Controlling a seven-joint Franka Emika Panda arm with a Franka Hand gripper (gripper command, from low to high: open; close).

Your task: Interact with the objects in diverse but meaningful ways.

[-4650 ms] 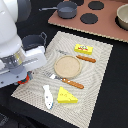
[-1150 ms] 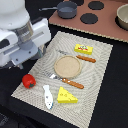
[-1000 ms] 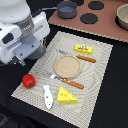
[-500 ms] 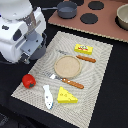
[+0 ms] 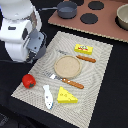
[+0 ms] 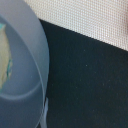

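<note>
Toys lie spread over a beige woven placemat [image 5: 102,75]: a red tomato [image 5: 28,80] at its edge on the exterior view's left, a white fish [image 5: 48,96] near it, and a yellow holed cheese wedge [image 5: 66,95] just beside the fish. A yellow rectangular block with red label [image 5: 84,48] sits at the far side. A grey one-handled pot [image 5: 66,7] rests on the brown stovetop board [image 5: 107,25]. The white robot arm [image 5: 22,32] hangs above the mat's corner; its fingers are partly visible, and they are open.
</note>
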